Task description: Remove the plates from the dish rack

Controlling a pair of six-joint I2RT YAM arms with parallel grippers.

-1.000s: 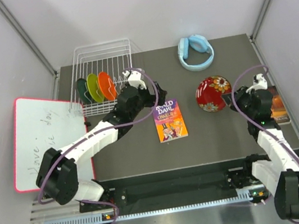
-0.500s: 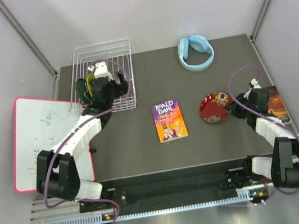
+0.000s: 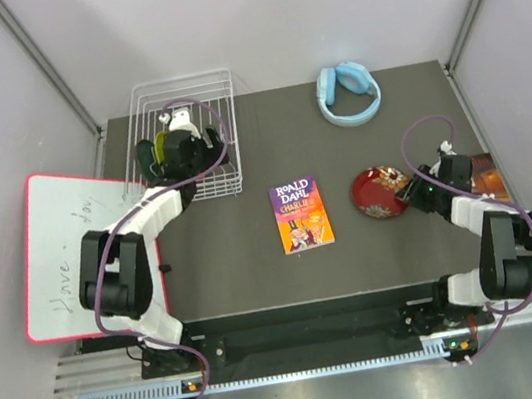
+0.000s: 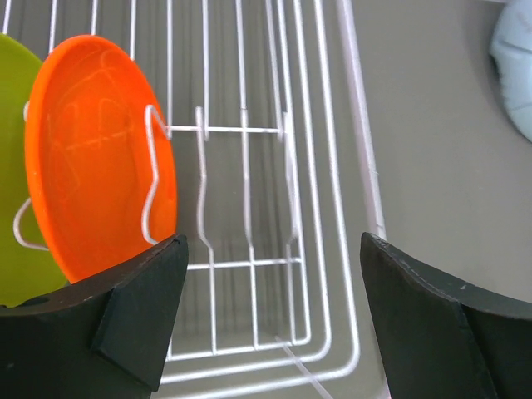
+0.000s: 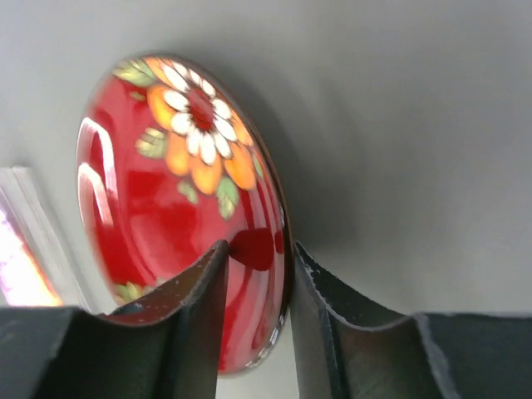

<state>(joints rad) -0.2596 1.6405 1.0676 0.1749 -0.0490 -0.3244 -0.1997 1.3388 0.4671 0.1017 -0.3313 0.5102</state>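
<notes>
Left gripper [image 4: 273, 249] open above rack [image 4: 357, 166]; right gripper [image 5: 256, 258] astride red plate [image 5: 166, 183] rim, clamping indeterminate.
Orange plate [image 4: 91, 158] stands behind a prong [image 4: 154, 174], lime plate [image 4: 12, 166] beside it; red plate on bench [image 3: 259, 282], right of book [image 3: 301, 214].

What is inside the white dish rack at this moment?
An orange plate and a lime green plate stand between the prongs of the dish rack. A dark green plate shows from above. The left arm covers the other slots in that view.
</notes>
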